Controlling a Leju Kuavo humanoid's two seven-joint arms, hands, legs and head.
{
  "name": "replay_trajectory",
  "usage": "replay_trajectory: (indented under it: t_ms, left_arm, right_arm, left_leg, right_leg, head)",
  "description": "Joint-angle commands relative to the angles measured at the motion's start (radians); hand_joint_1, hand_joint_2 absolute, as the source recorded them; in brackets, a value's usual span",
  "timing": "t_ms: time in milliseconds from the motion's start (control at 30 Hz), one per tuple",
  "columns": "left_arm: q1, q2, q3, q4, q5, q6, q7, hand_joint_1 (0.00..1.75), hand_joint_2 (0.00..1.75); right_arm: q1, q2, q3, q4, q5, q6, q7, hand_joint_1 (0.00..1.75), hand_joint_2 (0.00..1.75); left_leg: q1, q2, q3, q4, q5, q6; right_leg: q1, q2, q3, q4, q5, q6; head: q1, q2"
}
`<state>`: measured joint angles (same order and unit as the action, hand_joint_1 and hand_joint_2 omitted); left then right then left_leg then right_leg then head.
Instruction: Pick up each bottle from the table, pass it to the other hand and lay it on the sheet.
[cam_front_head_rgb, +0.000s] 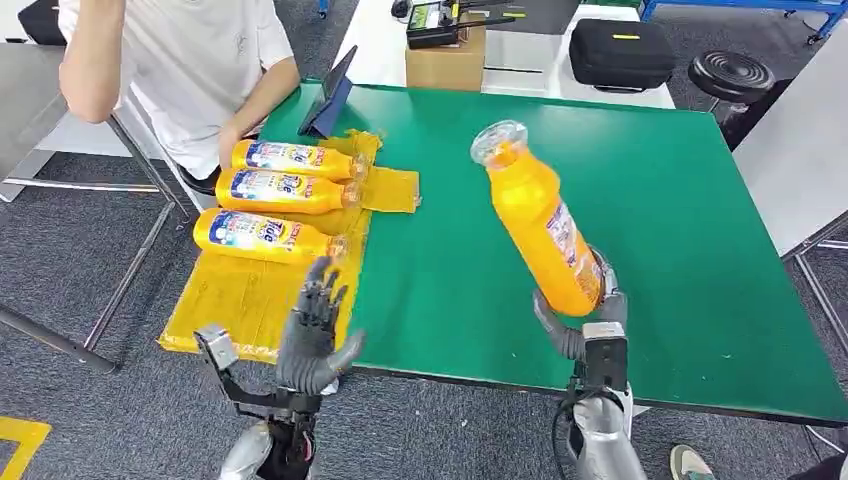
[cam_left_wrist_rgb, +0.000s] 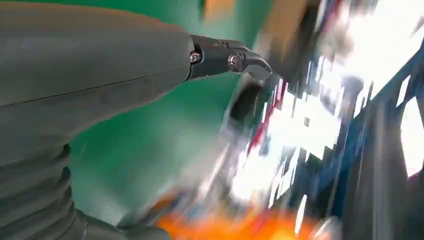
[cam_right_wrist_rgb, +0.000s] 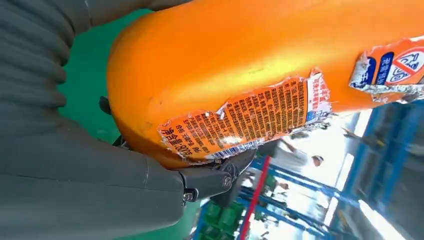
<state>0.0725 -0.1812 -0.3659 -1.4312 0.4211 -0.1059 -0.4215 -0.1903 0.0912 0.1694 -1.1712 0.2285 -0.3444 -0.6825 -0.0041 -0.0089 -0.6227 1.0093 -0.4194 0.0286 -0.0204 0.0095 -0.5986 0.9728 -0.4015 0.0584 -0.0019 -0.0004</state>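
A: Where is the bottle being handled?

B: The orange bottle (cam_front_head_rgb: 540, 222) is right of centre in the head view, lifted above the green table (cam_front_head_rgb: 680, 200), tilted with its clear cap toward the upper left of the frame and its base low. The right hand (cam_front_head_rgb: 585, 315) grips it around the base.

A: How do the fingers sit on it?

B: They are wrapped round the bottom of the bottle. In the right wrist view the orange body (cam_right_wrist_rgb: 260, 65) lies against the grey hand (cam_right_wrist_rgb: 90, 175), with a torn printed label on its side and a dark fingertip under it.

A: And the left hand?

B: The left hand (cam_front_head_rgb: 312, 335) is at lower centre-left, at the near edge of the table, palm facing away, fingers spread apart and holding nothing. The left wrist view is heavily blurred; its grey thumb (cam_left_wrist_rgb: 100, 65) shows with a dark fingertip over green.

A: What is already on the sheet?

B: Three orange bottles (cam_front_head_rgb: 285, 190) lie on their sides on the yellow sheet (cam_front_head_rgb: 240, 295) at centre-left, side by side, caps pointing toward the middle of the table.

A: Anything else around?

B: A person in a white shirt (cam_front_head_rgb: 190, 60) sits at upper left, one hand near the sheet. A tablet (cam_front_head_rgb: 332, 100) leans at the table's far left edge. Beyond it stand a cardboard box (cam_front_head_rgb: 445, 60), a black case (cam_front_head_rgb: 620, 52) and a black stool (cam_front_head_rgb: 732, 75).
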Motion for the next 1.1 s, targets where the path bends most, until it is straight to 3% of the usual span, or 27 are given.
replay_trajectory:
  t_ms: [33,233,467,767,1000,1033,1067,1100]
  left_arm:
    - [-0.021,0.092,-0.137,0.14,-0.051,-0.094,-0.068,0.0,1.75]
    - [-0.123,0.026,-0.15,0.114,-0.014,-0.119,-0.02,0.0,1.75]
    - [-0.116,0.027,-0.156,0.085,-0.033,-0.063,-0.031,0.0,1.75]
    - [-0.125,0.018,-0.136,0.054,-0.004,-0.026,-0.049,0.0,1.75]
    - [-0.109,0.053,-0.169,-0.044,-0.068,-0.051,-0.154,0.03,1.75]
    - [-0.11,0.052,-0.167,-0.029,-0.04,-0.077,-0.135,0.42,1.75]
    - [-0.111,0.053,-0.168,-0.018,-0.025,-0.097,-0.127,1.64,1.75]
    - [-0.114,0.054,-0.172,-0.001,-0.003,-0.124,-0.11,1.75,1.75]
  right_arm:
    - [0.076,0.0,0.13,-0.143,-0.014,0.21,0.07,1.75,1.75]
    - [0.01,-0.027,0.337,0.012,0.067,0.342,-0.016,1.75,1.75]
    - [0.03,-0.035,0.426,0.043,0.13,0.302,-0.016,1.75,1.75]
    - [0.016,-0.035,0.463,0.069,0.117,0.301,-0.016,1.75,1.75]
    - [-0.027,-0.018,0.468,0.159,0.107,0.317,-0.016,1.75,1.75]
    - [-0.031,-0.017,0.468,0.17,0.111,0.322,-0.016,1.75,1.75]
    - [-0.032,-0.017,0.469,0.174,0.115,0.325,-0.016,1.75,1.75]
    - [-0.034,-0.017,0.469,0.179,0.116,0.327,-0.016,1.75,1.75]
  left_leg:
    - [0.001,0.0,0.009,-0.002,-0.003,-0.003]
    - [0.002,0.001,0.003,0.0,-0.002,-0.003]
    - [0.002,0.0,0.003,-0.001,-0.001,-0.002]
    - [0.001,0.0,0.002,-0.001,-0.001,-0.002]
    - [0.002,0.001,0.004,0.0,-0.002,-0.003]
    - [0.002,0.001,0.005,-0.001,-0.002,-0.003]
    - [0.002,0.001,0.004,-0.001,-0.002,-0.003]
    - [0.002,0.0,0.006,-0.001,-0.003,-0.003]
  right_leg:
    - [0.001,-0.002,0.008,-0.001,-0.004,-0.004]
    - [0.002,-0.001,0.003,0.0,-0.002,-0.003]
    - [0.001,-0.001,0.003,-0.001,-0.001,-0.002]
    - [0.001,-0.001,0.002,-0.001,-0.001,-0.002]
    - [0.002,-0.001,0.004,-0.001,-0.002,-0.003]
    - [0.002,0.0,0.004,-0.001,-0.002,-0.004]
    - [0.002,-0.001,0.004,-0.001,-0.002,-0.003]
    - [0.002,-0.001,0.006,-0.001,-0.002,-0.004]
  head:
    - [0.0,0.0]
    - [0.0,0.0]
    - [0.0,0.0]
    - [0.0,0.0]
    - [0.0,0.0]
    - [0.0,0.0]
    - [0.0,0.0]
    - [0.0,0.0]
